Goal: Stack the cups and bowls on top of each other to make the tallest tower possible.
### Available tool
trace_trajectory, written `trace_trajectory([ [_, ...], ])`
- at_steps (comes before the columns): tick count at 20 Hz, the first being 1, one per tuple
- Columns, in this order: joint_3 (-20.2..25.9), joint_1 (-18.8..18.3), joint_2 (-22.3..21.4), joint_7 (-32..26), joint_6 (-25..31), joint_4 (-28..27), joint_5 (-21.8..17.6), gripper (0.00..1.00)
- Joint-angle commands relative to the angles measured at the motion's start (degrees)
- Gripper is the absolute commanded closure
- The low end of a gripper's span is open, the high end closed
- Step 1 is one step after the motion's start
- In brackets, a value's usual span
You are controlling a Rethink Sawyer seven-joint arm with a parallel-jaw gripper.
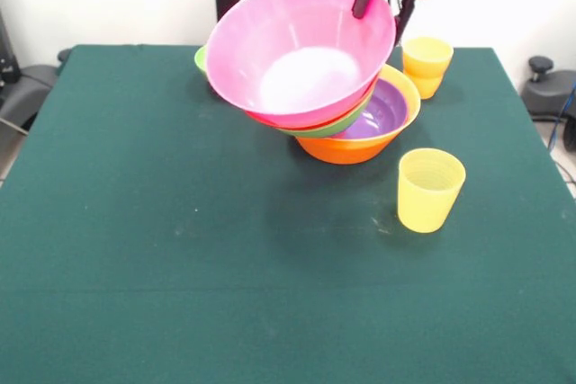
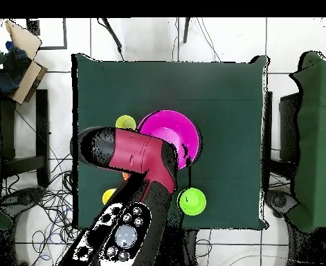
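Pink bowl (image 1: 301, 51) tilts, mouth facing the camera.

Glossy red and black arm (image 2: 134, 156), thin black gripper (image 1: 382, 4), grey-buttoned black panel (image 2: 126, 232)

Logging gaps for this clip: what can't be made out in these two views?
- Gripper: front view, it holds the tilted pink bowl's rim; its body is cut off by the top edge.
- Stack under the pink bowl: only edges of the green, purple and orange bowls show.
- Overhead view: the arm covers part of the stack.
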Motion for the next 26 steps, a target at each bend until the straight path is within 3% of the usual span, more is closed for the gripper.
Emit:
trace_trajectory([
  [1,8.6,-0.9,1.7,4.5,-1.1,3.4,0.9,0.0],
  [13,8.6,-1.5,3.5,4.4,-4.5,3.8,-0.5,0.0],
  [14,8.5,-1.4,3.6,4.4,-4.7,3.7,-0.8,1.0],
  [26,7.8,-1.8,3.2,4.2,-4.6,4.1,-1.1,1.0],
])
